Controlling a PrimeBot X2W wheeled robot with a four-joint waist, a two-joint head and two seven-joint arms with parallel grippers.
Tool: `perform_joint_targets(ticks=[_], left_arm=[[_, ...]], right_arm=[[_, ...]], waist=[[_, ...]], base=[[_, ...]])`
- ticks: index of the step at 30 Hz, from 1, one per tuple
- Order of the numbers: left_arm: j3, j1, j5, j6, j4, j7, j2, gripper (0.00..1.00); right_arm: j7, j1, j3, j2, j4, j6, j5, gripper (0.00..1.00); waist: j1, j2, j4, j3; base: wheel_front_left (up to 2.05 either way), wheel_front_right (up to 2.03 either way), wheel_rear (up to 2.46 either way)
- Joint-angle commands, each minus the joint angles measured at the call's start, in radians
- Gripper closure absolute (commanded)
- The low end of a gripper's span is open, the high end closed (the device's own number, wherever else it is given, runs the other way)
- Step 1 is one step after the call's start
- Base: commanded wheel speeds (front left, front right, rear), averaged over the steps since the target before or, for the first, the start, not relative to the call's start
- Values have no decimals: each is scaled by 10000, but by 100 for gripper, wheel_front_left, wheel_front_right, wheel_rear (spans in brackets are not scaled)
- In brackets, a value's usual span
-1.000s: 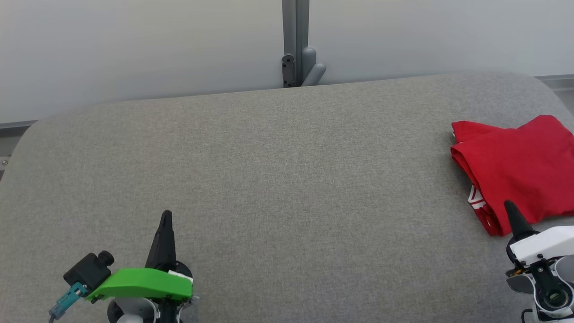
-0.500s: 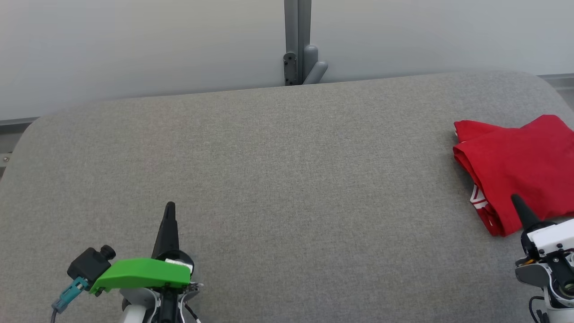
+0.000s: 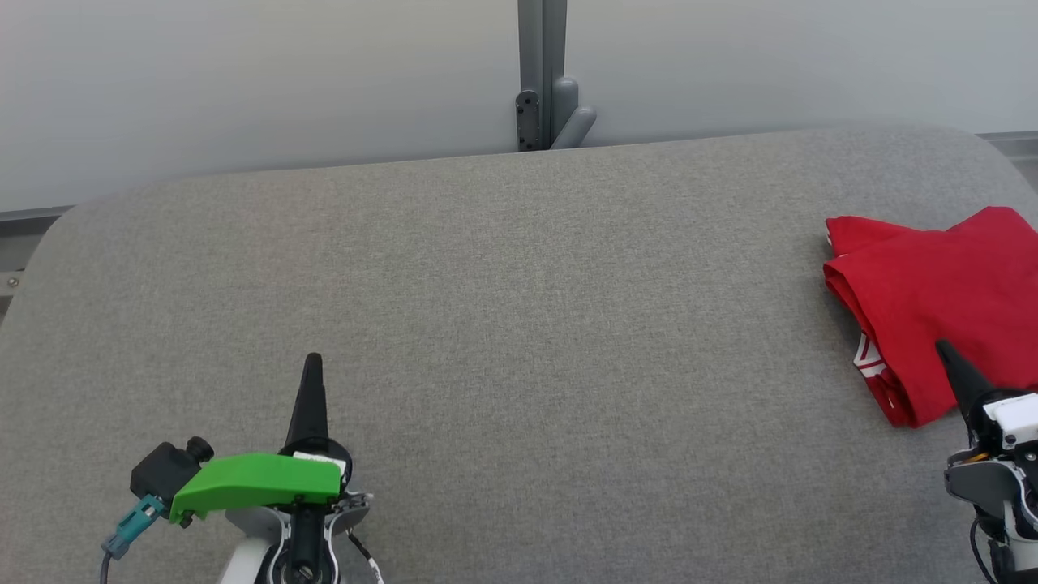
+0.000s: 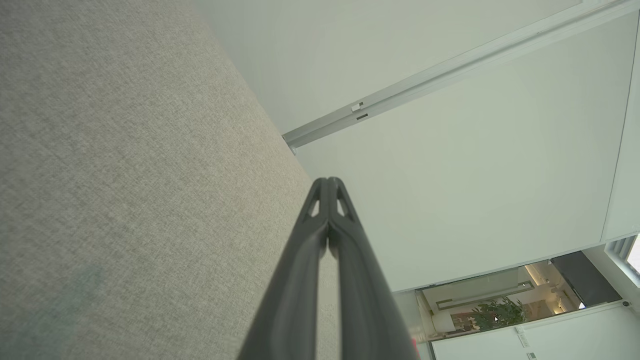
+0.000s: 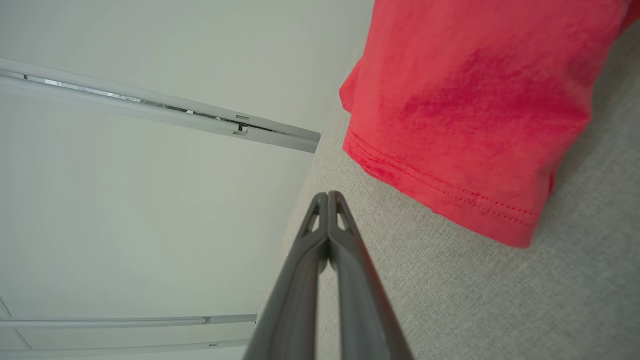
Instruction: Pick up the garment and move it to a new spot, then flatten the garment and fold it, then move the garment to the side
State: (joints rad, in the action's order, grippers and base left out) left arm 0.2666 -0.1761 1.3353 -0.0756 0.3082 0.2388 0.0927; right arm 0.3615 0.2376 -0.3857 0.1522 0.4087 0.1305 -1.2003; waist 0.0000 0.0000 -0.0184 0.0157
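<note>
**Folded red garment at the far right, both grippers shut and empty**

From my seat I see the garment [image 3: 941, 292] lying folded on the grey padded surface [image 3: 519, 324], far over on the robot's right, with its right part cut off by the edge of the head view. It is red, with a bit of white print [image 3: 864, 359] at its near left corner. The wide middle and left of the surface are plain grey fabric.

My right gripper [image 3: 945, 349] sits low at the right, its two dark fingers pressed together into one point and holding nothing. In the head view that point overlaps the near edge of the cloth. The right wrist view shows the right gripper [image 5: 327, 195] clear of it: the garment [image 5: 475, 100] and its stitched hem [image 5: 440, 187] lie just beside the tips, with grey fabric between them.

My left gripper [image 3: 313, 362] is at the lower left, well apart from the garment, above a green cover [image 3: 255, 484] on the wrist. In the left wrist view the left gripper [image 4: 328, 181] is likewise closed tip to tip and empty, over the surface's edge.

Behind the surface stands a grey upright post [image 3: 542, 73] against a pale wall [image 3: 243, 81].
</note>
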Motion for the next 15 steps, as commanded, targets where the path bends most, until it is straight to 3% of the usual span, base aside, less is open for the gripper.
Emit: perform_joint_targets(ticks=[1,15], left_arm=[[6,-282,278,-83,8,48,-6,100],[85,-607,1448,-256,311,109,-154,100]], right_arm=[[94,255,-110,102,32,6,-236,100],[641,634,-545,189,512,5,-1432,100]], waist=[[0,0,5,5],[0,0,58,66]], base=[[0,0,0],[0,0,0]])
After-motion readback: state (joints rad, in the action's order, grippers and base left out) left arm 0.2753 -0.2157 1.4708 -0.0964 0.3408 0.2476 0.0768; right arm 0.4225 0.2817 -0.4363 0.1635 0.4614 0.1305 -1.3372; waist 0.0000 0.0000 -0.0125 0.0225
